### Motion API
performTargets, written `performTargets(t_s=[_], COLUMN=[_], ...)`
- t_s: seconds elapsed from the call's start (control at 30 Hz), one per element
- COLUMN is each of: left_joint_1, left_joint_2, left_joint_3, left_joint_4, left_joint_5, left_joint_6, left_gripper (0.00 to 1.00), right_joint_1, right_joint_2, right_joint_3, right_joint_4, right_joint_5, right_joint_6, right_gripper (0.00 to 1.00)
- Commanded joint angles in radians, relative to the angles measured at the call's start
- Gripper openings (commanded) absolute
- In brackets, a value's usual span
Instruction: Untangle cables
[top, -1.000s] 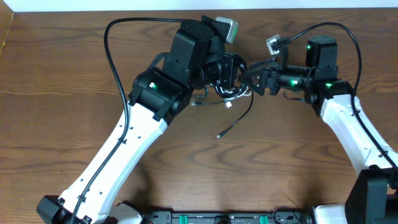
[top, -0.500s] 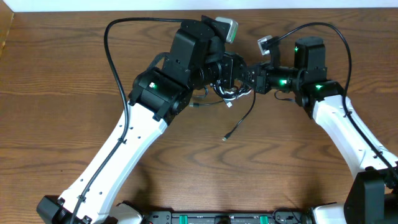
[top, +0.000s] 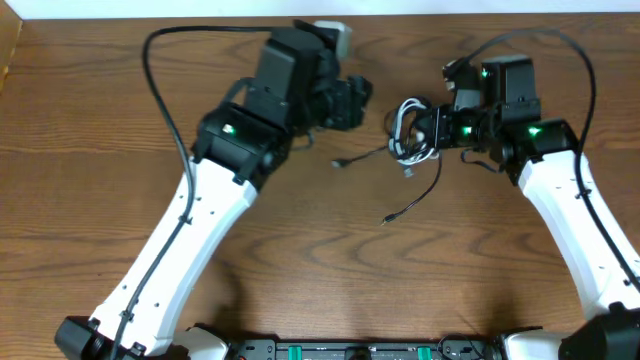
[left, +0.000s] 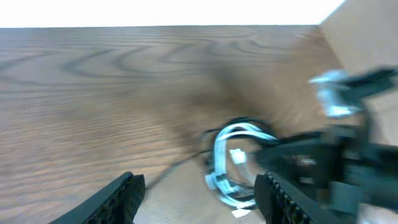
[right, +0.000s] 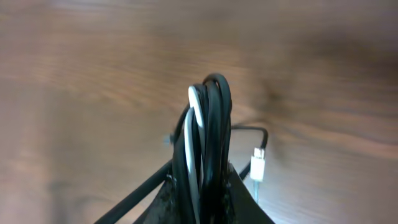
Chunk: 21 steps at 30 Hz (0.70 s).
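Your right claw (top: 422, 131) is pinching the coil of cables (top: 405, 130), jaws pressed tight on the loops. The coil sits right of centre over the tabletop (top: 300, 260), a brown wood-grain surface with a smooth matte finish.

From your right wrist you see the coil edge-on, standing upright between the fingers (right: 239, 194). There are two cables in it. The black cable (right: 216, 124) is thin, round and glossy and wraps in several turns. The white cable (right: 194, 137) is just as thin and tucked against the black loops on the left. One small white plug (right: 258, 165), rectangular, hangs just beside the coil on the right.

From overhead, count two thin loose tails leaving the coil. One tail (top: 362, 155) sticks out left above the wood. The other (top: 420, 200) curves down and ends in a small plug hanging above the tabletop.

Your left claw (top: 352, 100) is spread wide and gripping nothing, well apart from the coil. Its two dark ribbed fingers (left: 121, 196) frame the coil in the left wrist view, though that picture is blurred.
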Motion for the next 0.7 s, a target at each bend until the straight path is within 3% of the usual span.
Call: performTargets(t_s=[0.0,0.27,0.47,0.67], left_joint_1=[0.068,0.196,0.238,0.238], left_joint_2=[-0.002,-0.002,-0.002,-0.002], left_joint_3=[0.003,0.003,0.003,0.003], left_joint_4=[-0.027,-0.098,-0.129,-0.134], left_joint_5=[-0.021,-0.021,-0.021,-0.021], left_joint_6=[0.009,0.009,0.009,0.01], left_gripper=[0.63,0.63,0.63,0.63], right_joint_1=[0.057,0.13,0.14,0.182], right_joint_2=[-0.025,0.05,0.114,0.23], right_joint_3=[0.089,0.263,0.333,0.332], right_joint_4=[-0.067,-0.274,-0.289,-0.331], right_joint_5=[0.362,0.917,1.065,0.989], right_joint_6=[-0.031,-0.044,-0.187,-0.207], right_gripper=[0.01,0.03,0.06,0.08])
